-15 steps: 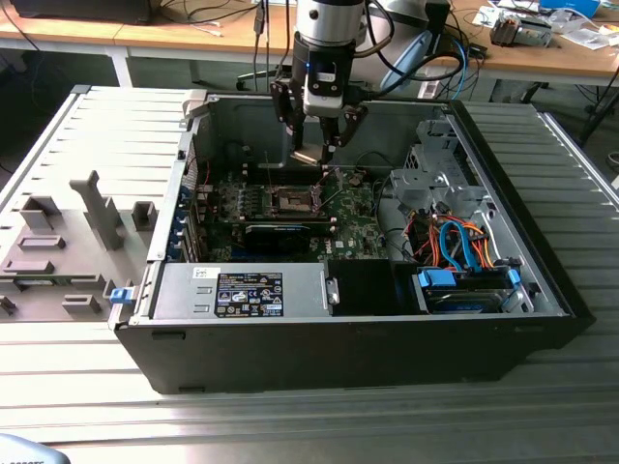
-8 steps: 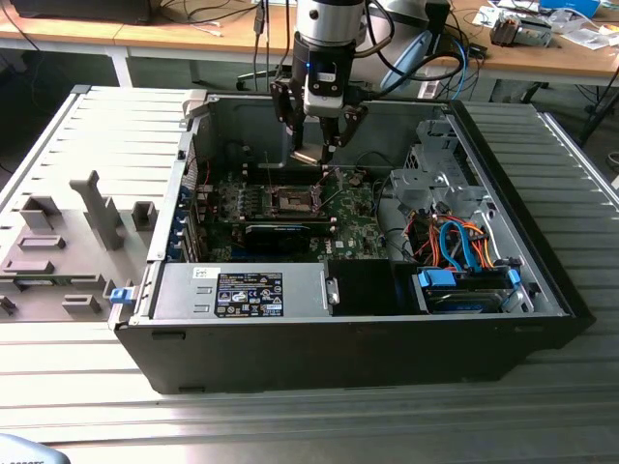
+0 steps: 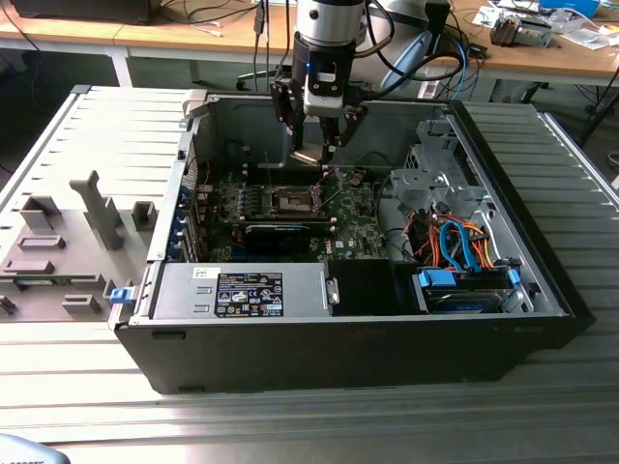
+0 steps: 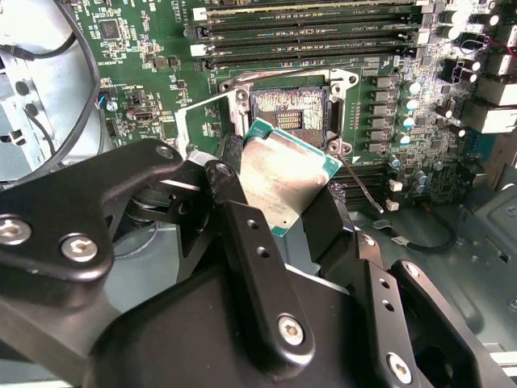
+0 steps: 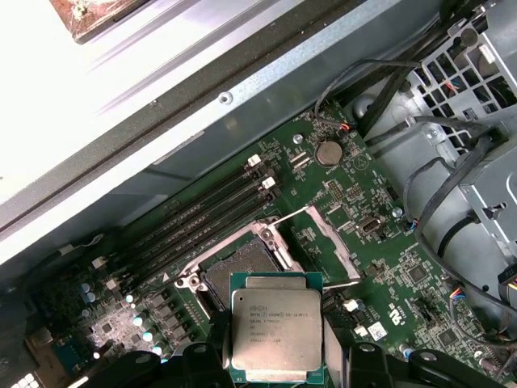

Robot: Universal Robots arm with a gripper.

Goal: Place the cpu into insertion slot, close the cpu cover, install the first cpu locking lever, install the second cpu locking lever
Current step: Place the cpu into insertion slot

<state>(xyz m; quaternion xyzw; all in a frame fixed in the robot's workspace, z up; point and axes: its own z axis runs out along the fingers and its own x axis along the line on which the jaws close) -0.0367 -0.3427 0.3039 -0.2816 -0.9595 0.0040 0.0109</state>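
Note:
My gripper hangs inside the open computer case, shut on the cpu. The cpu is a flat square chip with a silver top and green edge, clamped by two opposite edges between the black fingers. It floats a little above the green board, tilted in the second wrist view. Below it the insertion slot lies uncovered, its brownish pin field showing. In the first wrist view the cpu overlaps one edge of the slot. The cpu cover stands swung open beside the slot. A thin wire locking lever sticks out, unlatched.
Long black memory slots run beside the socket. A black card lies across the board toward the case's front wall. At the exterior view's right are a metal drive cage and orange and blue cables. A grey fixture tray sits outside the case.

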